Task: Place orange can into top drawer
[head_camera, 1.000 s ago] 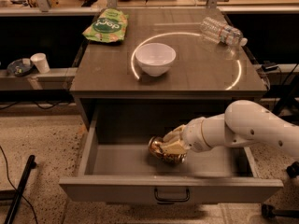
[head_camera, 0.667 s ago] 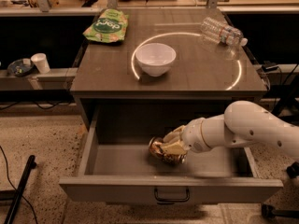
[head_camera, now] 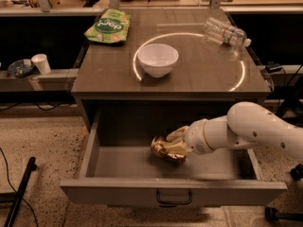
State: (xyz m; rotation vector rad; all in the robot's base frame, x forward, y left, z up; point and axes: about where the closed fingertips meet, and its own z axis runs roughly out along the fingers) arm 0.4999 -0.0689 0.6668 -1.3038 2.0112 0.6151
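Gripper point(head_camera: 173, 145) reaching down inside the open top drawer point(head_camera: 173, 192), fingers opening to release the orange can point(head_camera: 164, 151) at its tip, can at or just above the floor beneath it; placing step, release under way, then a lift clear of the front panel

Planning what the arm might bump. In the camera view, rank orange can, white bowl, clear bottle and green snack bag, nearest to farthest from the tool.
The tool is inside the open top drawer.
1. Orange can, at the tool.
2. White bowl, tabletop centre.
3. Clear bottle, back right, and green snack bag, back left: too close to call.
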